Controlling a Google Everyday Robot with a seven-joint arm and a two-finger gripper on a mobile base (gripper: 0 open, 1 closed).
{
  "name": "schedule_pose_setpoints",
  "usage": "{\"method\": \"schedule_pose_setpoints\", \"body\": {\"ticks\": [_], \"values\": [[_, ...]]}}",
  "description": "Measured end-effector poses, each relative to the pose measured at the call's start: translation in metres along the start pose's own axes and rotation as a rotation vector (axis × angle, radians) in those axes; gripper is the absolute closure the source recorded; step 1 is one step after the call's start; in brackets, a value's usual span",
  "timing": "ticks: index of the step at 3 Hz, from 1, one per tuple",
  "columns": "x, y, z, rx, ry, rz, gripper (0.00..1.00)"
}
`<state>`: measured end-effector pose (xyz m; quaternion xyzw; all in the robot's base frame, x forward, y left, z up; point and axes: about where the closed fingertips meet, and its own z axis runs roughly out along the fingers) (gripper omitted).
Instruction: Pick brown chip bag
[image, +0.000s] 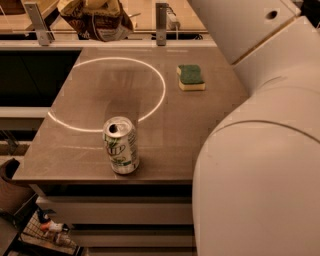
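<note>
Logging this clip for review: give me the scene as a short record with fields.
brown chip bag: raised off the table, at the view's top edge
hand: above the bag, outside the view
soda can: upright, opened, near the front edge of the table
sponge: green side up, back right
arm: fills the right side

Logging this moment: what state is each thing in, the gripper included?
Wrinkly brown-and-tan chip bag: crumpled, hanging clear of the grey table.
Green-and-white soda can: upright, top opened, near the front edge.
Green-topped yellow sponge: lying flat, green side up.
Gripper: out of view above the bag.
</note>
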<state>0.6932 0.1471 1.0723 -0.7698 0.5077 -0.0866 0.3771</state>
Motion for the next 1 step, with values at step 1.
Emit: {"method": "schedule_pose_setpoints", "body": {"ticks": [1], "values": [[0.0, 0.0, 0.0001, 0.0, 0.0, 0.0, 1.0]]}}
